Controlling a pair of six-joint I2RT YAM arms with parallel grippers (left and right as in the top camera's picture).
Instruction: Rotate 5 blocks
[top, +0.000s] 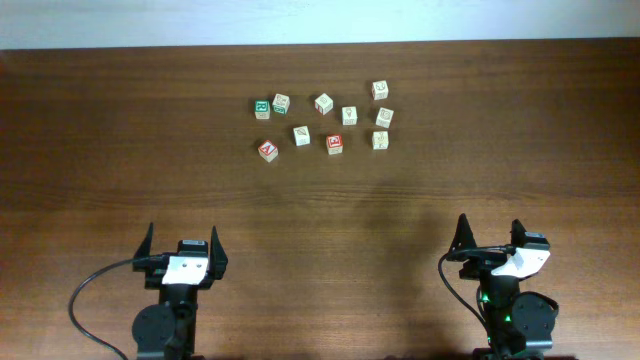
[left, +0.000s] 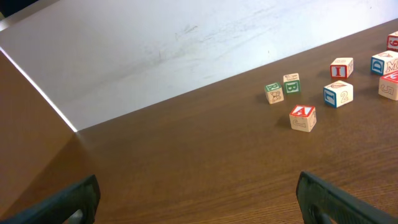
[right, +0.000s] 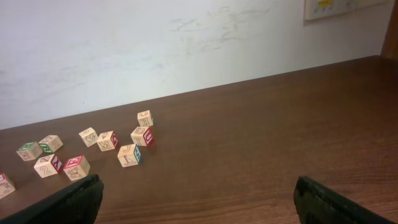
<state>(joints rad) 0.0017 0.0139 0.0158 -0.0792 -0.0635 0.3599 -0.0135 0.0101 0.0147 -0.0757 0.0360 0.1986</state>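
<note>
Near edge: left black two-finger gripper (top: 183, 243) and right black two-finger gripper (top: 490, 238), both spread wide and empty. Farther out, well apart from both: small pale wooden letter cubes (top: 334, 143), loosely clustered. Risk: with cubes this close, a descending finger may nudge a neighbour, or turn the green-printed cube (top: 262, 108) by mistake.
</note>
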